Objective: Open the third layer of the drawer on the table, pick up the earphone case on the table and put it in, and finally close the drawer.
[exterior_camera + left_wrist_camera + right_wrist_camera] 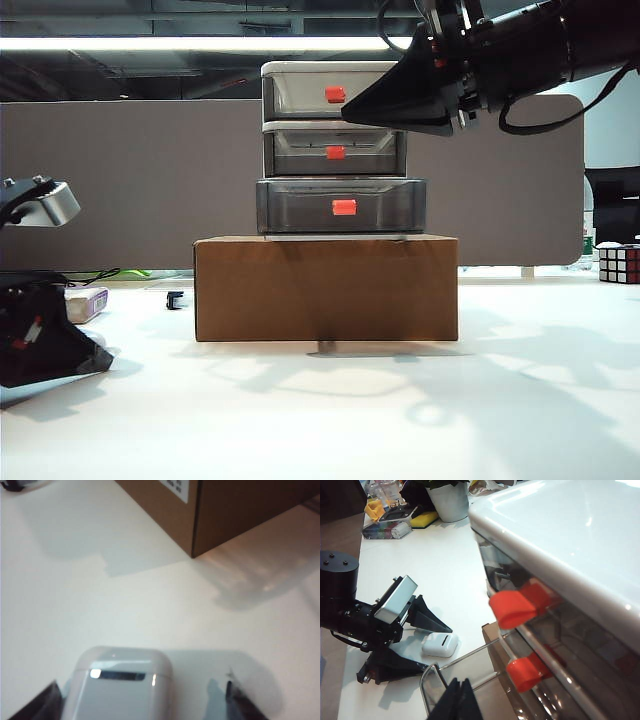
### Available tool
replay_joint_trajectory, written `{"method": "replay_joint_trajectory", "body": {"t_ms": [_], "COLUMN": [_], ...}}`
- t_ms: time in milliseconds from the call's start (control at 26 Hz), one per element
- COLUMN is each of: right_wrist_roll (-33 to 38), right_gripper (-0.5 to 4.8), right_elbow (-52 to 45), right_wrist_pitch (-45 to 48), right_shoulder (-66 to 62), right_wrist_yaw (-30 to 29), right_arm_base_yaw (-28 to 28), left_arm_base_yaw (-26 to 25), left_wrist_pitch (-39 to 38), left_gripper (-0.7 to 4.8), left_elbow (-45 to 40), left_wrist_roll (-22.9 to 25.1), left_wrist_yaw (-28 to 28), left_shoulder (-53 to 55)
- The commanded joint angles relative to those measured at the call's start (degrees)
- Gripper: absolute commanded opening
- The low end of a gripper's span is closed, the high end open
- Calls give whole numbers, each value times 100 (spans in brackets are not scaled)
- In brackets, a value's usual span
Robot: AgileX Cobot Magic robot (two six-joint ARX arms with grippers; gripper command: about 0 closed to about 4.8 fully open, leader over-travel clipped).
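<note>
The drawer cabinet (335, 150) stands on a brown cardboard box. Its third layer (342, 207), with a red handle, is pulled out toward the front; its clear rim (427, 680) shows in the right wrist view. The white earphone case (120, 685) lies on the table (100, 605) between the spread fingers of my left gripper (140, 707), which is open and low at the left (75, 355). The same case (440, 645) shows beside the box. My right gripper (460, 700) is shut and empty, hanging high in front of the upper drawers (400, 108).
The cardboard box (326, 288) lifts the cabinet off the table. A greyish block with a purple side (86, 303) and a small black item (175, 299) lie at the back left. A Rubik's cube (618, 263) sits far right. A plant pot (449, 500) stands beyond.
</note>
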State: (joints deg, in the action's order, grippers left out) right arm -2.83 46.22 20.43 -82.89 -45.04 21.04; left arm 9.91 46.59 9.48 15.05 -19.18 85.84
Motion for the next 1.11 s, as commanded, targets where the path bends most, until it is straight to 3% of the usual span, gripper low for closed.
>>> {"method": "replay_joint_trajectory", "body": {"t_ms": [38, 231, 499, 576, 692, 845, 922, 1114], "right_wrist_roll": [-42, -42, -42, -42, -42, -39, -42, -42], "right_gripper": [-5, -5, -5, -5, -5, -6, -5, -5], "right_elbow": [33, 33, 33, 33, 33, 35, 35, 35], "right_wrist_pitch": [35, 35, 37, 39, 39, 33, 39, 42], "right_shoulder": [26, 26, 26, 26, 35, 116, 210, 404], "right_wrist_yaw": [-4, 0, 0, 0, -9, -7, -2, 11], "right_arm_base_yaw": [0, -9, -11, -13, -13, -13, -15, -17], "left_arm_base_yaw": [-7, -7, -7, -7, -2, 35, 81, 595], "left_wrist_pitch": [-216, -232, -136, 72, 868, 1091, 820, -946], "left_gripper": [338, 195, 50, 51, 51, 52, 52, 52], "left_elbow": [11, 11, 9, 9, 4, 7, 24, 348], "left_wrist_roll": [39, 42, 42, 11, -623, -693, -697, -518], "left_wrist_yaw": [92, 92, 92, 92, -129, -535, -826, -868], "left_shoulder": [173, 339, 417, 409, 184, -426, -1047, -2424]}}
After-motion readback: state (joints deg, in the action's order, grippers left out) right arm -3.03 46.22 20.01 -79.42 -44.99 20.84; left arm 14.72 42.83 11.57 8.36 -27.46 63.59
